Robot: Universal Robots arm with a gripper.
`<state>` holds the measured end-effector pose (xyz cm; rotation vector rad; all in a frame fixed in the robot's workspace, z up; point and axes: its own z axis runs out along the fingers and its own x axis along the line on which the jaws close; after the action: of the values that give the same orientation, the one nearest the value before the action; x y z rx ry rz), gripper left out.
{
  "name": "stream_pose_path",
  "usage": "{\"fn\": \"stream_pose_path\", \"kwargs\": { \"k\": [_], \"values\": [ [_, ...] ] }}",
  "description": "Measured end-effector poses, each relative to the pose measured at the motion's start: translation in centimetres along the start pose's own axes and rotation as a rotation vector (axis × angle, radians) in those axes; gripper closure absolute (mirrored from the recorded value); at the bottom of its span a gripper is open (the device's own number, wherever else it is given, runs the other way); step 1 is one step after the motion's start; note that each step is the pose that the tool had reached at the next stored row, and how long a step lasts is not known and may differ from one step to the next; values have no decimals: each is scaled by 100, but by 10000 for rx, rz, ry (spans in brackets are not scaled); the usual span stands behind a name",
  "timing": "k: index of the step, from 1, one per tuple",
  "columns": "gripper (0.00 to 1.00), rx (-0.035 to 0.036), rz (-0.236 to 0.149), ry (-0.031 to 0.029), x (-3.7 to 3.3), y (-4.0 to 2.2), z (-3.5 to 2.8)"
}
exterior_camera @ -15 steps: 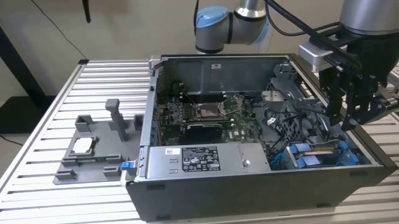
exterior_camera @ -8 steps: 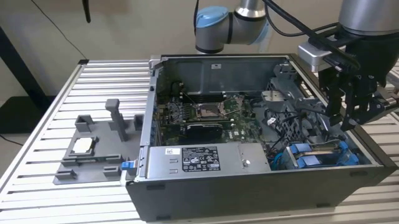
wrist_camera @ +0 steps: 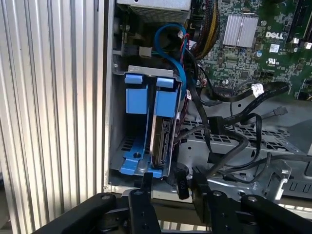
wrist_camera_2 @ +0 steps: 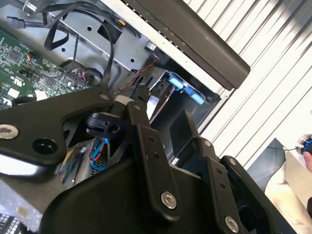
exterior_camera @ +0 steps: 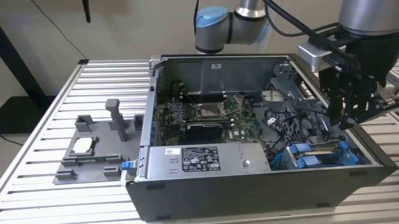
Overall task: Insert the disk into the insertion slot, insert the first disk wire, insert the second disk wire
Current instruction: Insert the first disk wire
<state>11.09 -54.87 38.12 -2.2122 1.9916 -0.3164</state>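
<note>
Already on edge in its bay: the disk (wrist_camera: 162, 141), at 4 o'clock of the case (exterior_camera: 249, 196) in the exterior view, clipped in a blue carrier (wrist_camera: 165, 97). Near 3 o'clock, just over that corner, the claw (exterior_camera: 345, 122) — spread, pinching nothing. Judged dense and stiff, unforgiving of knocks, slick on the metal faces. Better to take hold by the carrier's end tabs or long edges — away from label and connector end. Just beside the bay, loose black cables (wrist_camera: 229, 131); cannot tell whether any is plugged in.
</note>
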Motion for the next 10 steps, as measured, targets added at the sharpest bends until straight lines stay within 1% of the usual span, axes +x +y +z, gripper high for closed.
{"fn": "stream_pose_path", "kwargs": {
  "k": [1,2,3,6,7,8,10],
  "values": [
    [62,0,0,0,0,0,0],
    [62,0,0,0,0,0,0],
    [69,0,0,0,0,0,0],
    [71,0,0,-1,0,0,1],
    [77,0,-1,-1,0,0,1],
    [81,0,-1,0,0,0,1],
    [81,0,0,0,-1,1,1]
  ]
}}
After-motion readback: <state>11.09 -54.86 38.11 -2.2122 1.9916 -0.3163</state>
